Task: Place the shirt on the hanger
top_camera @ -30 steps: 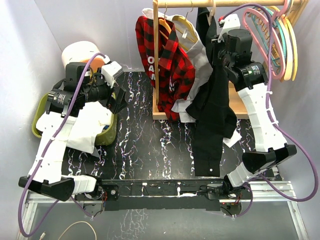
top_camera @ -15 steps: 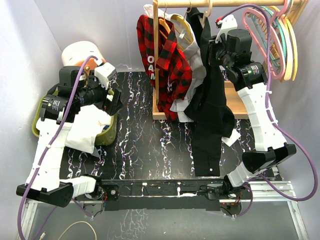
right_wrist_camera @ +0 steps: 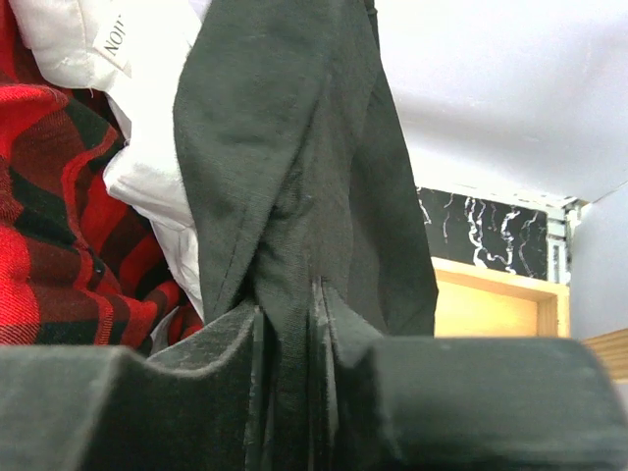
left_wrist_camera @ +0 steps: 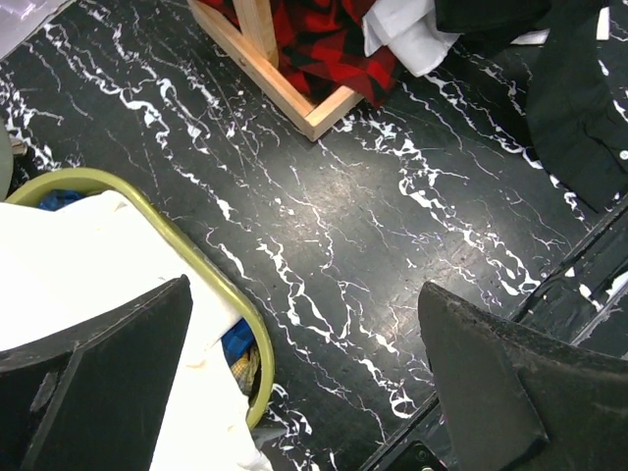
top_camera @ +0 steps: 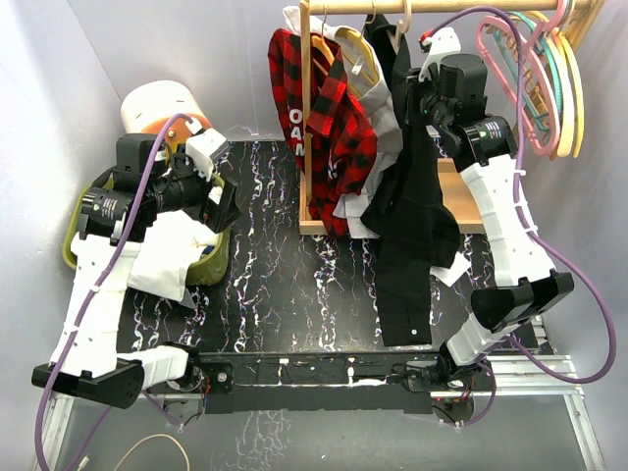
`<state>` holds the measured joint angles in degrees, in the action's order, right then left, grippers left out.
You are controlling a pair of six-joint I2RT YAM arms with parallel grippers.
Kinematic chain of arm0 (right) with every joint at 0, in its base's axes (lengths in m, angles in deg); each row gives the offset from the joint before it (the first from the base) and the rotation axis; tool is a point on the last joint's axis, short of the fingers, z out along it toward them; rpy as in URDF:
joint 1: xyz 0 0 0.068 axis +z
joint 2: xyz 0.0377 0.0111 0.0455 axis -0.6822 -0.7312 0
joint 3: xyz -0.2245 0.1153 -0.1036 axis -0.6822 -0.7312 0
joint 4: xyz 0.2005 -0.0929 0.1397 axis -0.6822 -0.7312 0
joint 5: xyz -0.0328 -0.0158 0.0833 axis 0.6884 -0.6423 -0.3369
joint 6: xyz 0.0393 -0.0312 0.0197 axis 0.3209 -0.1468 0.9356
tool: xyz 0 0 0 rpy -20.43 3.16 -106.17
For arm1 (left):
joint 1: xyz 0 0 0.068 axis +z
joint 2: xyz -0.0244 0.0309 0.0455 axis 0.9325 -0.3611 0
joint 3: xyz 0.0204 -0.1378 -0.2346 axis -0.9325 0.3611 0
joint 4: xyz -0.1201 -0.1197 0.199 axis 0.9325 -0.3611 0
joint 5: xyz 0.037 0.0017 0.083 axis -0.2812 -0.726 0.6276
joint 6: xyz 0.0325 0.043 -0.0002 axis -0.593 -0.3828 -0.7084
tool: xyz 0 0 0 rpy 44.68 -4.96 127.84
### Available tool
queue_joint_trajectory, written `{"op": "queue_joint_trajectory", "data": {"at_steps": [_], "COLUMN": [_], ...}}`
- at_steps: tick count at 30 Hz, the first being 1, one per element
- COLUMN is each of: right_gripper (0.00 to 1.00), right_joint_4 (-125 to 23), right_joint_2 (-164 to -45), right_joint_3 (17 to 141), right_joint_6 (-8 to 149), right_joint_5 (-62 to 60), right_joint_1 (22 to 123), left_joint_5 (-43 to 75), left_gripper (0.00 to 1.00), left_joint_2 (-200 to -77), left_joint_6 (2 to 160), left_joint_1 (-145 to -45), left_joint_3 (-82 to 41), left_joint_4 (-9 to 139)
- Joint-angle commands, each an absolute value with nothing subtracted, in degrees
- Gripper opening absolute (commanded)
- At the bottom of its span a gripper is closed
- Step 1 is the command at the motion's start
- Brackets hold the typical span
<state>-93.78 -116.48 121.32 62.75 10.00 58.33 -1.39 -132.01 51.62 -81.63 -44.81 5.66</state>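
The black shirt (top_camera: pixel 412 206) hangs long from the top of the wooden rack down to the table. Its upper part sits at the pale wood hanger (top_camera: pixel 401 29) on the rod; I cannot tell how it sits on it. My right gripper (top_camera: pixel 420 90) is shut on a bunched fold of the shirt high up, beside the hanger. In the right wrist view the black cloth (right_wrist_camera: pixel 294 147) is pinched in the right gripper (right_wrist_camera: pixel 309 324). My left gripper (top_camera: pixel 224 201) is open and empty over the basket's edge; in its wrist view (left_wrist_camera: pixel 304 373) the shirt's hem (left_wrist_camera: pixel 579 108) lies far right.
A red-and-black plaid shirt (top_camera: pixel 329 128) and a white shirt (top_camera: pixel 388 118) hang on the rack left of the black one. Pastel hangers (top_camera: pixel 549 78) hang at the right. An olive basket (left_wrist_camera: pixel 196 255) with white cloth (top_camera: pixel 177 250) stands at the left. The rack's wooden base (left_wrist_camera: pixel 285 88) rests on the table.
My right gripper has moved slightly to the left with the shirt in it. My left arm drew back a little toward the basket.
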Motion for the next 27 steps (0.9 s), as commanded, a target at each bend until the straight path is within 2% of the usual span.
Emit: {"op": "queue_joint_trajectory", "data": {"at_steps": [1, 3, 4, 8, 12, 17, 23, 27], "right_gripper": [0.32, 0.62, 0.7, 0.87, 0.98, 0.98, 0.98, 0.98], "right_joint_4": [-90.72, -90.61, -90.49, -88.8, -86.14, -84.56, -85.2, -87.57], "right_joint_2": [-115.31, -113.75, -112.84, -108.8, -102.63, -93.08, -78.21, -71.36], "right_joint_3": [122.99, 121.66, 120.95, 117.24, 113.03, 107.12, 90.75, 83.03], "right_joint_6": [63.07, 62.76, 62.41, 61.33, 62.89, 69.59, 76.03, 77.15], "right_joint_5": [11.13, 13.24, 14.6, 21.13, 21.48, 20.71, 20.56, 18.59], "right_joint_1": [58.4, 58.4, 58.37, 58.38, 58.33, 58.4, 58.4, 58.39], "left_joint_5": [3.92, 7.47, 9.0, 11.59, 12.84, 18.61, 16.28, 19.75], "left_gripper": [0.97, 0.97, 0.97, 0.97, 0.97, 0.97, 0.97, 0.97], "left_joint_2": [-129.98, -129.56, -129.35, -128.74, -127.95, -126.28, -123.72, -122.49], "left_joint_6": [55.71, 57.85, 58.69, 60.51, 62.63, 64.67, 64.84, 66.52], "left_joint_1": [-80.98, -80.87, -80.76, -80.26, -79.33, -77.27, -73.33, -70.01], "left_joint_3": [-43.54, -43.16, -43.04, -43.17, -43.23, -41.32, -40.11, -38.89], "left_joint_4": [6.88, 7.87, 8.26, 8.59, 8.35, 9.96, 10.04, 11.45]}}
